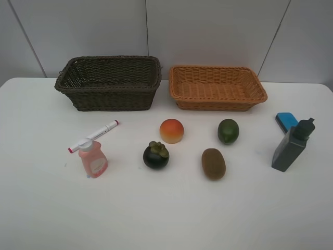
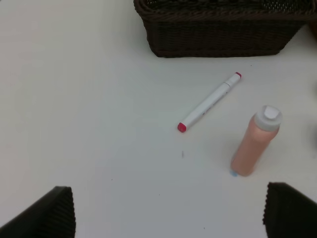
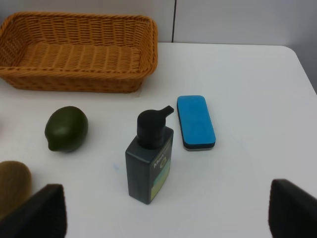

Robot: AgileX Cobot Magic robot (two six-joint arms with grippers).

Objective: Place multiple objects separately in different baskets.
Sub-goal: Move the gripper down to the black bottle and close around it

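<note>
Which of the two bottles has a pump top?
The dark grey bottle, by the blue block; the pink bottle has a plain white cap.

Perhaps half the brown kiwi [image 3: 12,183] off-frame.

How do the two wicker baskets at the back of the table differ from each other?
Colour: the dark brown basket is almost black-brown, while the light orange-tan basket is bright.
Depth: the dark brown basket has taller walls. The light orange-tan basket is shallower, with sides that flare outward.
Place: in the high view the dark brown basket stands on the left and the light orange-tan basket on the right, with a small gap between them.
Both are rectangular, woven and upright, with nothing visible inside.
</note>
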